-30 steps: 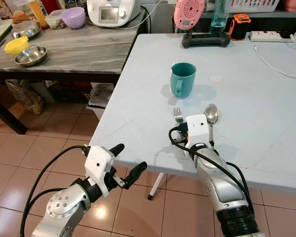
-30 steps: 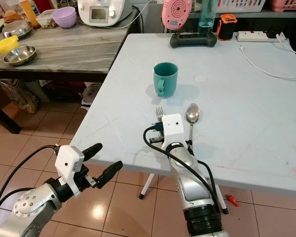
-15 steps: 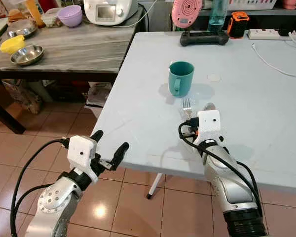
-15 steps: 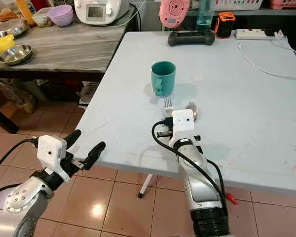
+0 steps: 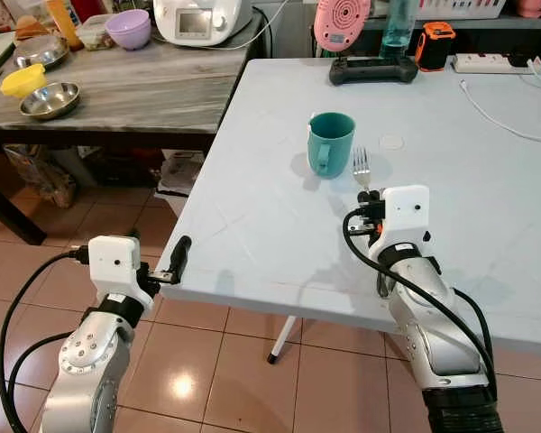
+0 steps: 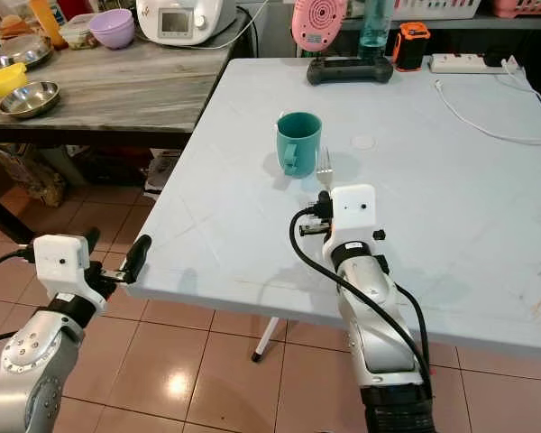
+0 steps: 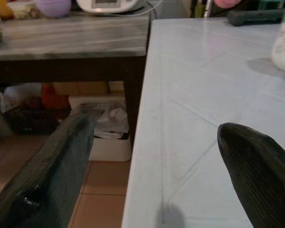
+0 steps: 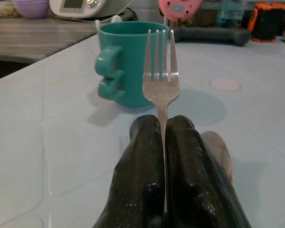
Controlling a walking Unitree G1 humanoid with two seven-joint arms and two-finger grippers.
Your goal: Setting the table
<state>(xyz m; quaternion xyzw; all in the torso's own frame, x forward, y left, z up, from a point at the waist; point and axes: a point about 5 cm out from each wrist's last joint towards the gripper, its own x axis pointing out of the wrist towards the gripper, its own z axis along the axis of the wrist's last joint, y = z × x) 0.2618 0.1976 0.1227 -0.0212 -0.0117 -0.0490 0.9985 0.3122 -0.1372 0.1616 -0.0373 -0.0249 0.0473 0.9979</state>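
My right gripper (image 8: pixel 162 130) has its jaws pressed together on the handle of a metal fork (image 8: pixel 160 78), pinching it by the neck just below the tines, which stand up and point away from me. The fork is lifted above the white counter (image 5: pixel 270 207), just to the right of the teal mug (image 5: pixel 331 142) and a little nearer to me than it. I judge the fork to be light, stiff and smooth: it will not bend, but polished steel can slip or swivel between two narrow jaws, so a hold near the neck or the middle of the handle, square across the flat, seems the safest. Just behind my jaws, on the counter, a spoon (image 8: pixel 218 148) lies partly hidden; it should handle much the same. The mug is upright, its handle turned toward me, and looks hard and breakable if knocked. My left gripper (image 7: pixel 156 161), well to the left of the mug and off the counter's near-left edge, has its jaws spread wide and holds nothing.
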